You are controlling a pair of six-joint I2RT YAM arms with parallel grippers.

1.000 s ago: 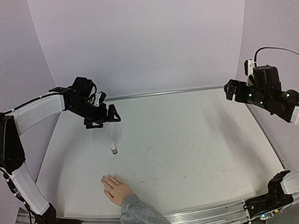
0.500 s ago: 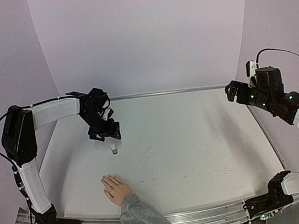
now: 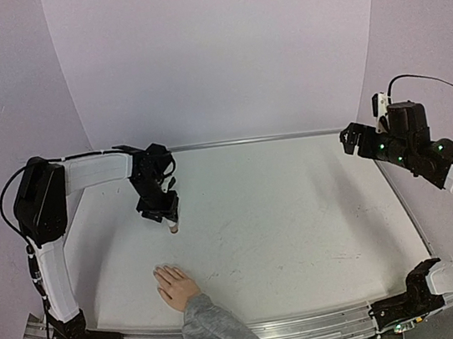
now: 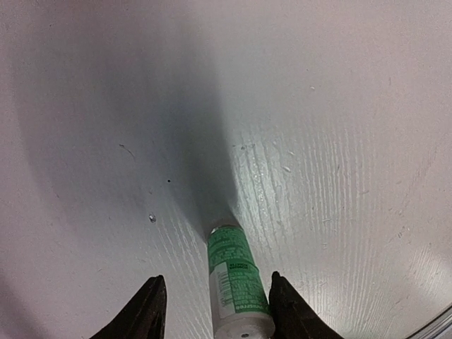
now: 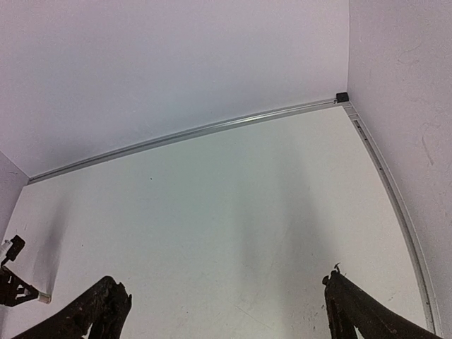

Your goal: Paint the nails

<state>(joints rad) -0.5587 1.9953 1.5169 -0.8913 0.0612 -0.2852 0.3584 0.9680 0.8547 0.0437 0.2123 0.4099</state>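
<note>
A small flesh-coloured hand [image 3: 176, 285] in a grey knit sleeve [image 3: 220, 332] lies palm down at the table's front left. Its nails [image 3: 162, 272] point toward the back and are too small to make out. A little whitish bottle [image 3: 172, 225] with a green label [image 4: 236, 279] stands behind the hand. My left gripper [image 3: 168, 217] is down over the bottle, open, one finger on each side. In the left wrist view [image 4: 216, 284] the right finger is at the label and a gap shows on the left. My right gripper [image 3: 347, 139] hangs wide open at the back right [image 5: 224, 288], holding nothing.
The white table [image 3: 301, 218] has a metal rail [image 5: 191, 132] along its back edge and pale walls on three sides. A metal strip [image 3: 316, 324] runs along the near edge between the arm bases.
My left gripper came down and toward the front over the bottle, and its jaws narrowed around it. The right arm has barely moved.
</note>
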